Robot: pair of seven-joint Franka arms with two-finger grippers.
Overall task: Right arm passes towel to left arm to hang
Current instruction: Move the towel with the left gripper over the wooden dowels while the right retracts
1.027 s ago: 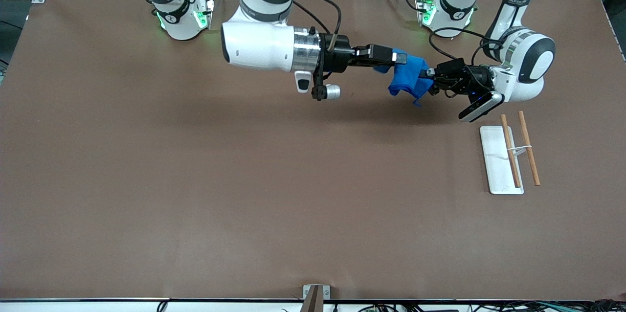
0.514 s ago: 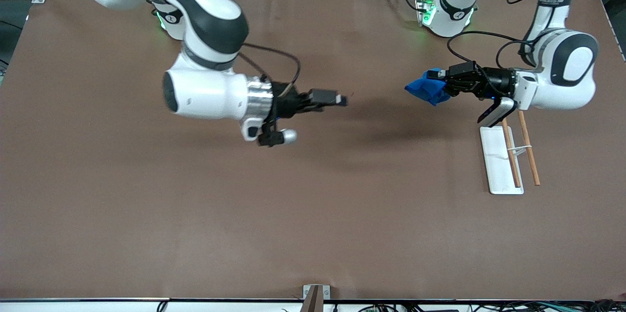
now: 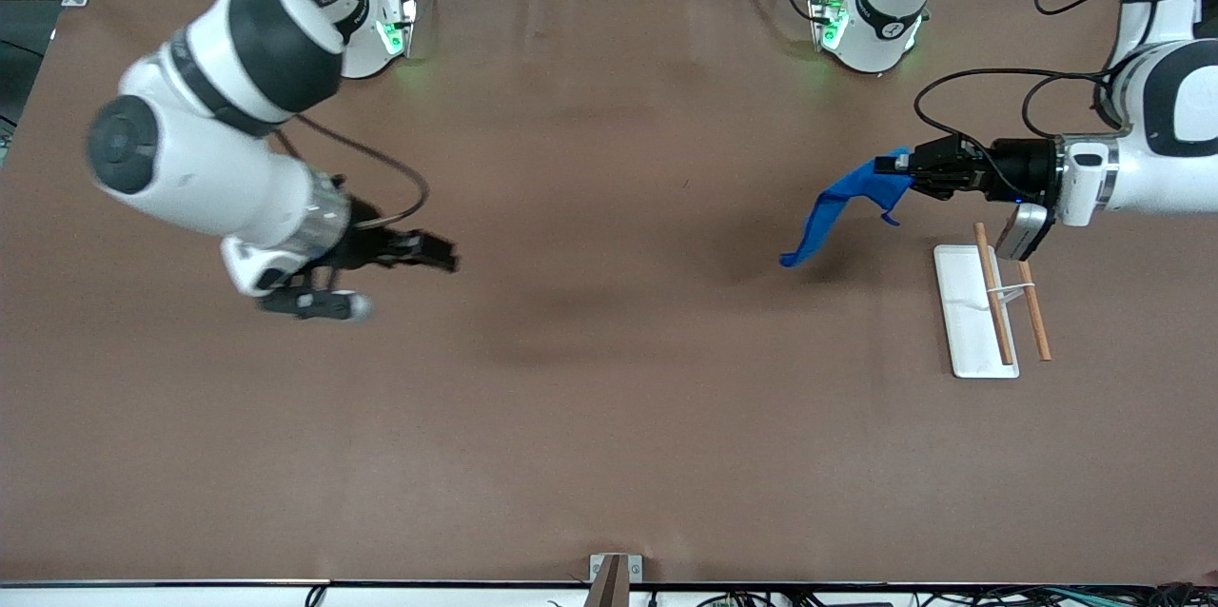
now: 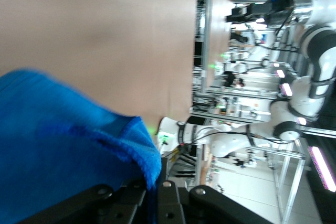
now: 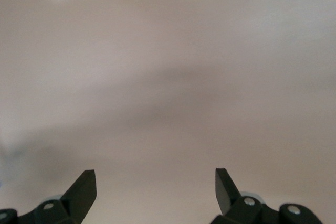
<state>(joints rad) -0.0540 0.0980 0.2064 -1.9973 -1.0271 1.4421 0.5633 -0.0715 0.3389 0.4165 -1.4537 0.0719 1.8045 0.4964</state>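
Observation:
The bright blue towel (image 3: 842,207) hangs from my left gripper (image 3: 897,166), which is shut on its upper corner in the air over the table at the left arm's end. The cloth trails down toward the table surface. In the left wrist view the towel (image 4: 63,145) fills the near field, pinched between the closed black jaws. My right gripper (image 3: 447,257) is open and empty over the table at the right arm's end, well apart from the towel. In the right wrist view its fingertips (image 5: 84,187) stand wide apart over bare brown table.
A white flat base (image 3: 971,322) with two wooden rods (image 3: 992,288) lies on the table just nearer the front camera than my left gripper. The brown table (image 3: 609,398) spreads wide between the arms.
The right gripper let go of the towel and drew back to the right arm's end. The left gripper carried the towel away toward its own end, and the cloth unfolded and hangs down.

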